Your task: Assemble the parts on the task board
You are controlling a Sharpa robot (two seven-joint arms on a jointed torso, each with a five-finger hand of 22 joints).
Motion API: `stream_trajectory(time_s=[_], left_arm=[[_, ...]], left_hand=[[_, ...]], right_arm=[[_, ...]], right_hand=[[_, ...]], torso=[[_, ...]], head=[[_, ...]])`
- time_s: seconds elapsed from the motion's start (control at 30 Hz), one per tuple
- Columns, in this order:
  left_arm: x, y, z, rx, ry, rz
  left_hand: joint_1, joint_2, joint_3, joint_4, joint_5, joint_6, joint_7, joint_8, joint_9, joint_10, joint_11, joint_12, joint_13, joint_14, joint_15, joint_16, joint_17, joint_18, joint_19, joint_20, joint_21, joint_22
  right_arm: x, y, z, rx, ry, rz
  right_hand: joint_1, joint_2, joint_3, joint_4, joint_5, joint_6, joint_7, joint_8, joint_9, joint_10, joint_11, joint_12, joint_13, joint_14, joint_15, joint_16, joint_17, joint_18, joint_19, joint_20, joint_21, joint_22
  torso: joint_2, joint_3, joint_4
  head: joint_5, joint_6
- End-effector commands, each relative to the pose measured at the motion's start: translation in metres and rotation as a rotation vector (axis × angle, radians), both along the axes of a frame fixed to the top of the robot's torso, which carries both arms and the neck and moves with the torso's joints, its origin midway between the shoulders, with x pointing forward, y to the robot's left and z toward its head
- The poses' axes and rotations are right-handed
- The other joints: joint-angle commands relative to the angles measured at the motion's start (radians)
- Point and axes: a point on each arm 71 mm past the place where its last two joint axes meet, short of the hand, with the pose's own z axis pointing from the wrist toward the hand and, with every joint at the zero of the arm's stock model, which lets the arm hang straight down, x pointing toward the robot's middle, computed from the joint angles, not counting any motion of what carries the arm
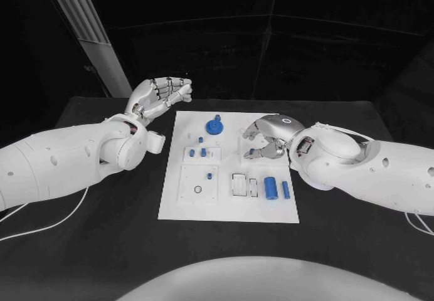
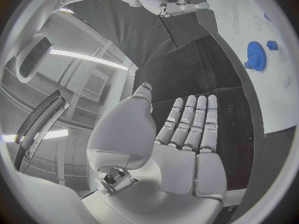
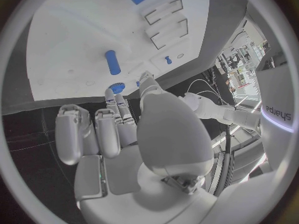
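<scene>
Two hands were seen over the table, one at either side of the task board. At the left, the left hand was held raised beyond the board's far left corner, palm turned sideways, its fingers straight, side by side and holding nothing. On the board itself, a blue gear was standing near the far edge, small blue pegs were set just left of centre, and two blue cylinders were lying side by side near the right edge. Further right, the right hand was lowered over the board's far right part, fingers curled downward; whether anything was pinched beneath them could not be told. A slip was judged likely if a small part were gripped off-centre there, and the nearby cylinders could be knocked rolling by a careless descent.
</scene>
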Motion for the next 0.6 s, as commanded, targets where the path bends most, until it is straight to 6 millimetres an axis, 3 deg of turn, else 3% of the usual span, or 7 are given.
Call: stream_trajectory(time_s=[0.03,0.3,0.6], left_arm=[[-0.004,-0.001,0.011,-0.058,-0.135,-0.034],[-0.004,-0.001,0.011,-0.057,-0.134,-0.032],[-0.004,-0.001,0.011,-0.058,-0.134,-0.033]], left_hand=[[0.000,0.013,-0.006,-0.002,0.002,-0.008,0.084,0.005,-0.001,-0.005,-0.001,0.003,-0.001,-0.006,-0.003,0.005,-0.001,-0.007,0.005,0.000,-0.004,-0.001],[0.000,0.013,-0.006,-0.002,0.002,-0.008,0.084,0.005,-0.001,-0.005,-0.001,0.003,-0.001,-0.006,-0.003,0.005,-0.001,-0.007,0.005,0.000,-0.004,-0.001],[0.000,0.013,-0.006,-0.002,0.002,-0.008,0.084,0.005,-0.001,-0.005,-0.001,0.003,-0.001,-0.006,-0.003,0.005,-0.001,-0.007,0.005,0.000,-0.004,-0.001]], right_arm=[[0.002,-0.002,-0.004,-0.109,0.004,-0.042],[0.004,-0.002,-0.010,-0.176,0.033,-0.072],[0.006,0.002,-0.015,-0.202,0.051,-0.072]], right_hand=[[0.027,0.008,0.009,-0.002,0.002,0.017,-0.004,0.009,0.002,0.008,-0.009,0.012,0.002,0.062,-0.002,0.000,0.038,0.010,0.043,0.004,0.002,0.211],[0.092,0.047,0.030,-0.021,0.002,0.057,-0.027,0.023,0.005,0.045,-0.030,0.039,0.002,0.064,-0.017,0.004,0.043,0.009,0.046,-0.008,0.009,0.214],[0.112,0.063,0.035,-0.022,0.002,0.074,-0.038,0.026,0.004,0.072,-0.042,0.049,-0.002,0.065,-0.026,0.005,0.043,0.008,0.046,-0.018,0.009,0.214]], torso=[[0.000,0.0003,0.0004],[0.001,-0.0001,-0.0001],[0.000,-0.0003,0.0002]], head=[[0.001,0.000],[0.002,-0.004],[0.003,-0.004]])
